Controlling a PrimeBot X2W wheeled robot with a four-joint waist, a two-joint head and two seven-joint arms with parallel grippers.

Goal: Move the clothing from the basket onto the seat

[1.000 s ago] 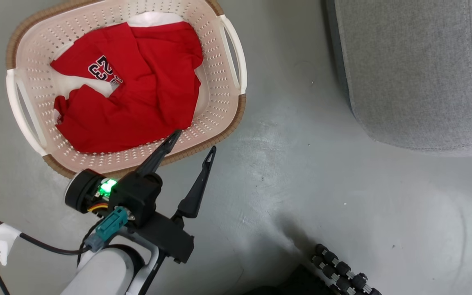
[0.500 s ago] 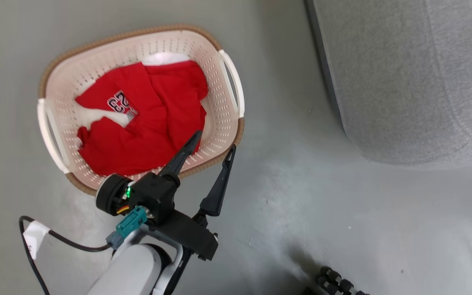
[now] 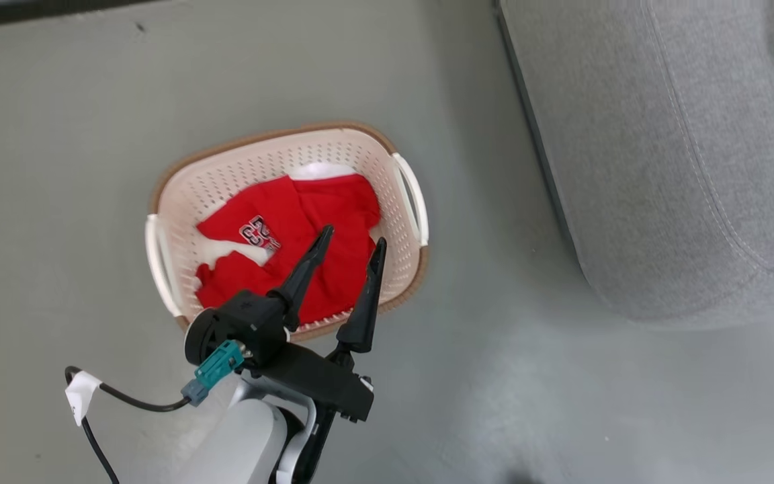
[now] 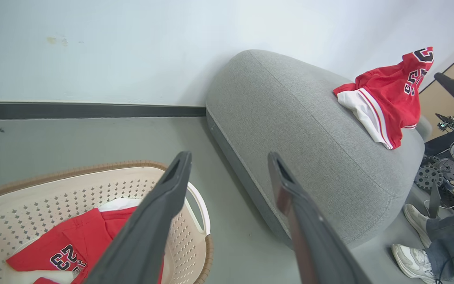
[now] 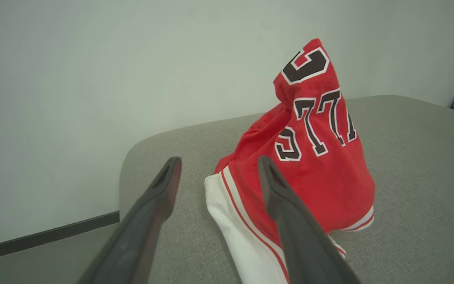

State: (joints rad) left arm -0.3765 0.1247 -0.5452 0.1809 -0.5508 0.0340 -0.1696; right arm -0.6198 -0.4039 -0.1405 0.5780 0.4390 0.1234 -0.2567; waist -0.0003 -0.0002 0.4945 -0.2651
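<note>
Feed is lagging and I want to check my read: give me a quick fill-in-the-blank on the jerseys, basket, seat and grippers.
1. The jersey in the basket is ____ in colour.
2. The left gripper, near the basket, has its jaws ____.
3. The second jersey lies ____ the seat.
4. The right gripper, by the second jersey, holds ____.
Missing words: red; open; on; nothing.

A red jersey [image 3: 333, 208] in the basket [image 3: 226, 176] bears the number 23 in black outlined white, upside down in the head view. A second jersey [image 5: 321, 189] on the seat [image 5: 416, 165] shows matching letters, upside down, reading "LLS"; a folded letter above is unclear.
</note>
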